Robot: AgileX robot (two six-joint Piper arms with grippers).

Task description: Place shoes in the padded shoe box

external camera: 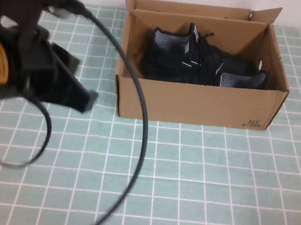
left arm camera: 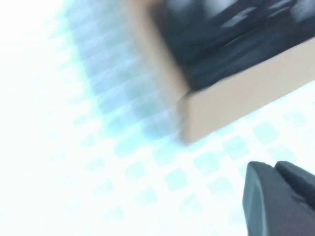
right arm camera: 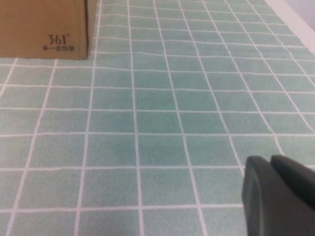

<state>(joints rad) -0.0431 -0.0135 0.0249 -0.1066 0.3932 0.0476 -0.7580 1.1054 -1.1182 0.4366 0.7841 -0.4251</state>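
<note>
The brown cardboard padded shoe box point(external camera: 195, 104) stands open at the back middle of the table, flaps upright. Both black knit shoes point(external camera: 195, 60) lie inside it, side by side, white dash marks and grey insides showing. My left gripper point(external camera: 86, 100) hangs shut and empty to the left of the box, raised above the cloth. In the left wrist view the box corner point(left arm camera: 231, 98) and the dark shoes point(left arm camera: 221, 34) show blurred beyond the gripper point(left arm camera: 275, 169). My right gripper point(right arm camera: 270, 164) is shut and empty over the checked cloth, out of the high view, with the box's printed corner point(right arm camera: 44, 29) ahead of it.
A green checked cloth point(external camera: 201, 190) covers the table. A black cable point(external camera: 139, 111) loops from the left arm across the front left of the box. The left arm's body point(external camera: 14, 57) fills the high view's left side.
</note>
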